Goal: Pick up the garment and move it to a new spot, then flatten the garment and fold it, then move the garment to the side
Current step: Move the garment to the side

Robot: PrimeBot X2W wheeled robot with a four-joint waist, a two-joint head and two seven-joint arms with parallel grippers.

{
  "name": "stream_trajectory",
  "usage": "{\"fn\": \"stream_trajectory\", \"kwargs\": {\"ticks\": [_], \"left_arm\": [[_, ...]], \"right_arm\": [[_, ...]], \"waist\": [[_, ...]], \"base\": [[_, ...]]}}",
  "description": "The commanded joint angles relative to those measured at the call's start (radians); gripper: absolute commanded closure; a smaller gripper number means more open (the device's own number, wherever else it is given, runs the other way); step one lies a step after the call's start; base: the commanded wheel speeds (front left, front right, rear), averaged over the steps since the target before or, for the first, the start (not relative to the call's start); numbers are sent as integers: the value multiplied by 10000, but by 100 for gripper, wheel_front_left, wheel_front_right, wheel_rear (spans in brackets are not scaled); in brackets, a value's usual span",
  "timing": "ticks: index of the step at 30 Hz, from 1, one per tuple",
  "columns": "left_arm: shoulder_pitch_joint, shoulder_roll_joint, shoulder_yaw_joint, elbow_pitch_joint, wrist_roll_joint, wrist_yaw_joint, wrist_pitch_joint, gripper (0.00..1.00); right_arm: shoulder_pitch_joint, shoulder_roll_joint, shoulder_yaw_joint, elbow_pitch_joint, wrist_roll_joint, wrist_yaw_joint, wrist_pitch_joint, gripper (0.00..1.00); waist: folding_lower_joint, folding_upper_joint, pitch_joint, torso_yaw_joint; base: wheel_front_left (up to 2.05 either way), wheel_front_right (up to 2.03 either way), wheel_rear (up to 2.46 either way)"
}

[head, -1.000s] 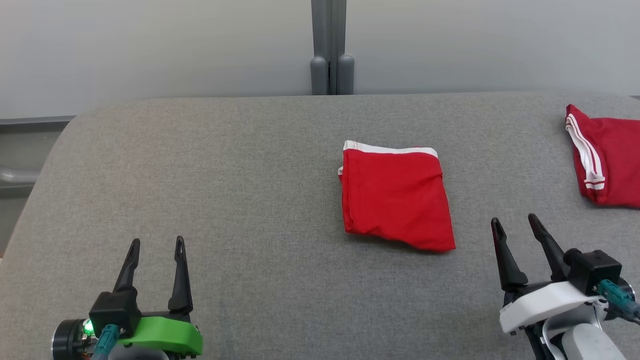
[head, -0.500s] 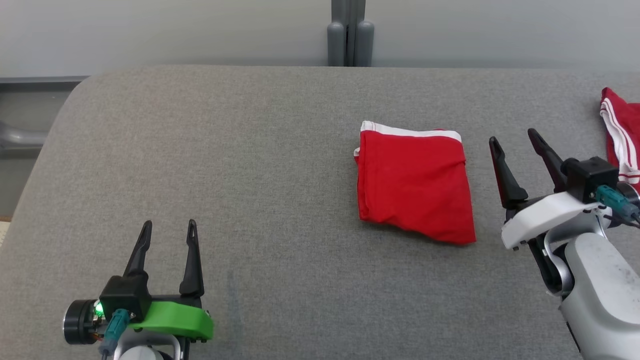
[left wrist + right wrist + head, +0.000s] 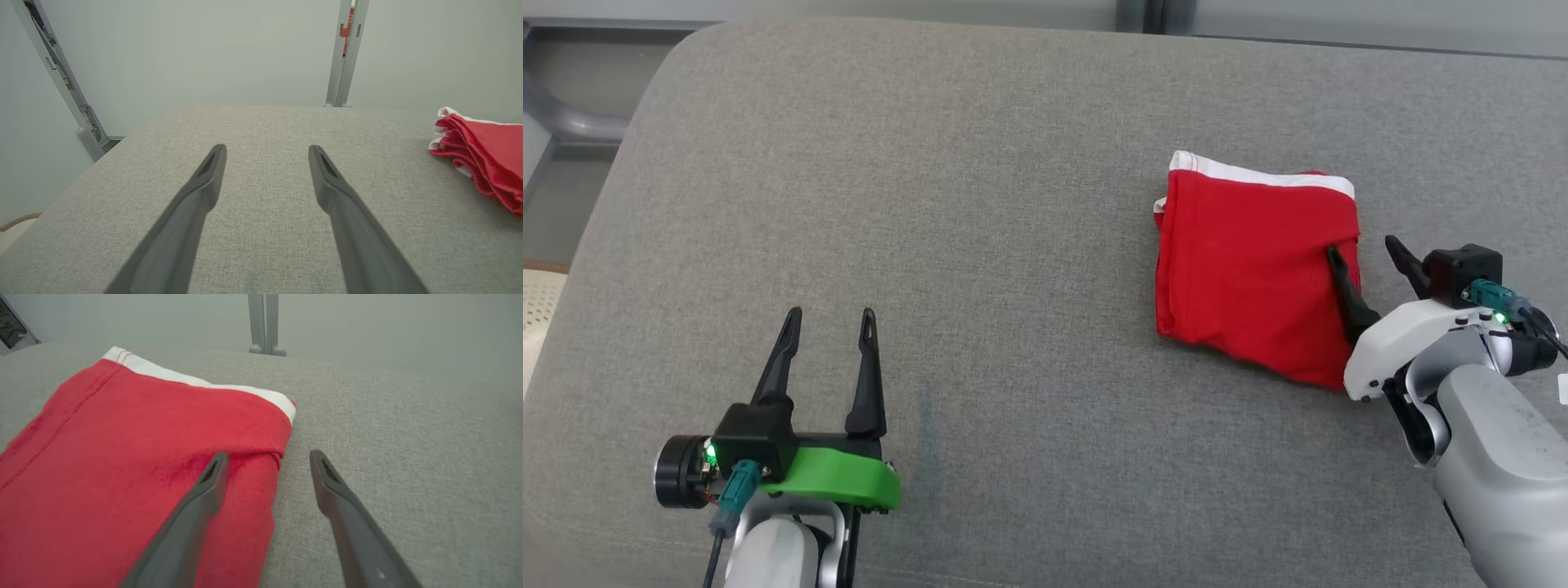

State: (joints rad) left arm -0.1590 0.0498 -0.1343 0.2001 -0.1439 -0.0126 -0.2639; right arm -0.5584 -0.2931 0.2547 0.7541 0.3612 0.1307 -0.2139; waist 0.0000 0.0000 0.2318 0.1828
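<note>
Fingers (image 3: 192, 514) of right gripper (image 3: 1361, 245) spread astride garment (image 3: 1241, 261) edge in wrist view; left gripper's (image 3: 831, 311) likewise spread.

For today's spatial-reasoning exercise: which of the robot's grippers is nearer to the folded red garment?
Right. The right gripper straddles the right edge of the garment, one finger over the cloth. The left gripper sits well off to its left.

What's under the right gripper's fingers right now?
The open right gripper straddles the garment's right edge: one finger is over the red fabric, the other over the bare grey surface. The cloth beneath that finger is hidden, and contact can't be judged.
</note>
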Motion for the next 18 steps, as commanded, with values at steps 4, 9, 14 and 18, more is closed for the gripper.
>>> {"fn": "stream_trajectory", "kwargs": {"ticks": [4, 9, 14, 18], "left_arm": [[-278, 24, -121, 10, -180, 144, 3, 0], [-324, 22, -201, 28, -191, 248, 1, 0], [-380, 22, -249, 26, -261, 301, 1, 0], [-508, 22, -248, -56, -214, 284, 3, 0]], "right_arm": [[-249, 61, 252, 816, 308, -3, -197, 0], [-255, 315, 902, 1483, 919, 0, -91, 100], [-568, 6, 1424, 1579, 1367, -16, -202, 100], [-1147, -500, 1845, 1366, 1383, -21, -351, 100]], "waist": [[0, 0, 412, 280], [0, 0, 460, 240], [0, 0, 509, 61], [0, 0, 667, -207]], "base": [[0, 0, 0], [0, 0, 0], [0, 0, 0], [0, 0, 0]]}}
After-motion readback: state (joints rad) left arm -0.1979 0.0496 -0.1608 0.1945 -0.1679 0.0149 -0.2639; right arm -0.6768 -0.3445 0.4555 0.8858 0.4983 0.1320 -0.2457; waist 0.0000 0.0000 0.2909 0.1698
